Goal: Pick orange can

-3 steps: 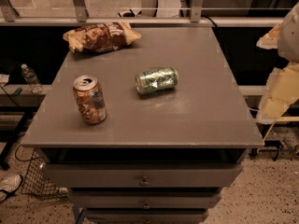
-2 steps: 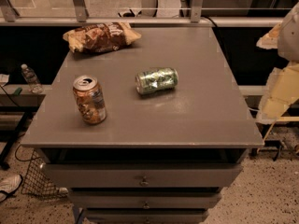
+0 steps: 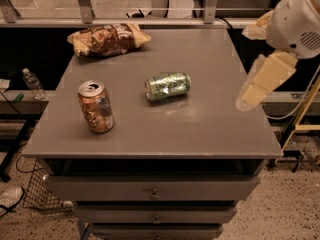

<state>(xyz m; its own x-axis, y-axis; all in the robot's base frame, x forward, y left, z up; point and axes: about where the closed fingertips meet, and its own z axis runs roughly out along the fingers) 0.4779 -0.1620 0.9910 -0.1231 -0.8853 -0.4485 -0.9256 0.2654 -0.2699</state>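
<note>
The orange can (image 3: pixel 95 107) stands upright on the left front part of the grey table (image 3: pixel 200 129); it has a silver top with a pull tab. My gripper (image 3: pixel 245 69) hangs at the table's right edge, far to the right of the can and apart from it. Its two pale fingers (image 3: pixel 264 78) are spread apart and hold nothing. The white arm housing (image 3: pixel 300 19) is above them at the top right.
A green-and-silver can (image 3: pixel 167 86) lies on its side mid-table, between the orange can and my gripper. A brown snack bag (image 3: pixel 107 39) lies at the back left. Drawers (image 3: pixel 152 191) are below the tabletop. A plastic bottle (image 3: pixel 33 83) stands on the left, off the table.
My gripper has moved left and slightly up, from beyond the table's right side to over its right edge. The cans and the bag have not moved.
</note>
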